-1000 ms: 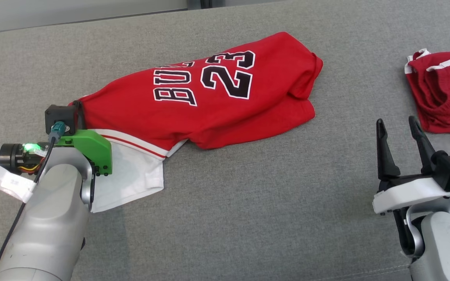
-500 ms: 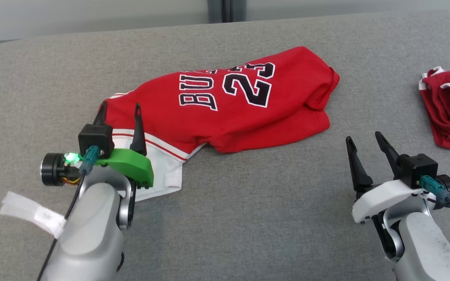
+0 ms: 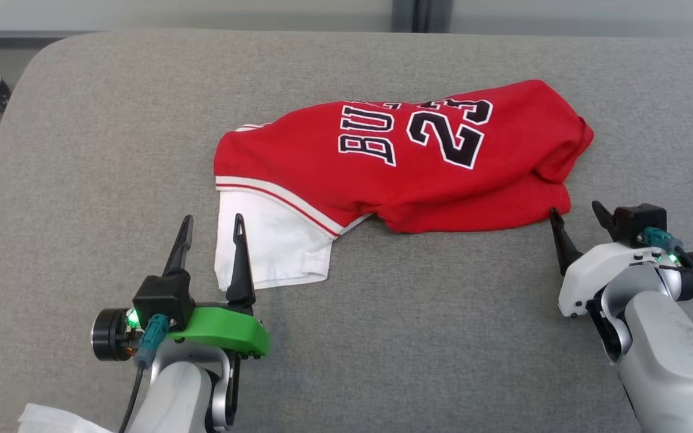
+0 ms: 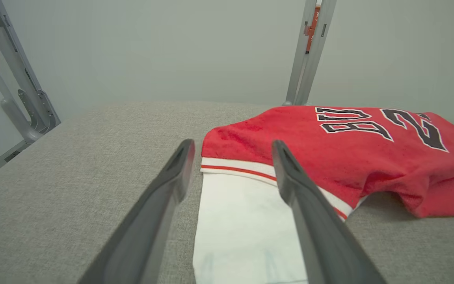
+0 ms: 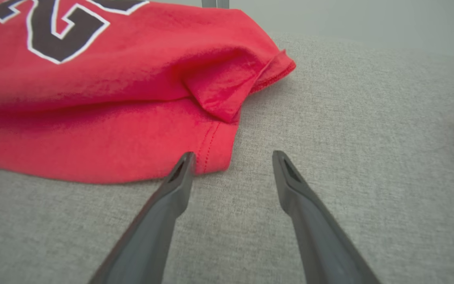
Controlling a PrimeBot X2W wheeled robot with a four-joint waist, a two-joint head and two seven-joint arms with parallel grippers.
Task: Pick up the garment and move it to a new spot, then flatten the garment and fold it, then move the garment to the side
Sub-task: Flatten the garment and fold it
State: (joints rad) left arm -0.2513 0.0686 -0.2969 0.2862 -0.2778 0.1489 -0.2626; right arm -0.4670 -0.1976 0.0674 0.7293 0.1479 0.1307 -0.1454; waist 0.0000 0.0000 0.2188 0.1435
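— Across the table point(image 3: 82, 150), around the garment point(image 3: 443, 186), both arms moved since a second ago: left gripper point(image 3: 213, 219) backed off the white flap point(image 3: 268, 246), right gripper point(image 3: 576, 209) crept up to the red corner point(image 3: 554, 198).
— Jaws?
— Both spread, holding nothing. Garment lies crumpled mid-table, doubled over.
— Risk?
— Pinching one layer only, I'd say; the rest drags and bunches instead of flattening.

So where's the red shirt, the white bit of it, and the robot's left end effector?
red shirt point(image 3: 491, 192), head view: plain red cloth below the number.
white bit point(image 3: 268, 240), head view: middle of the white cloth.
left end effector point(image 3: 213, 219), head view: midway between its two open fingertips.
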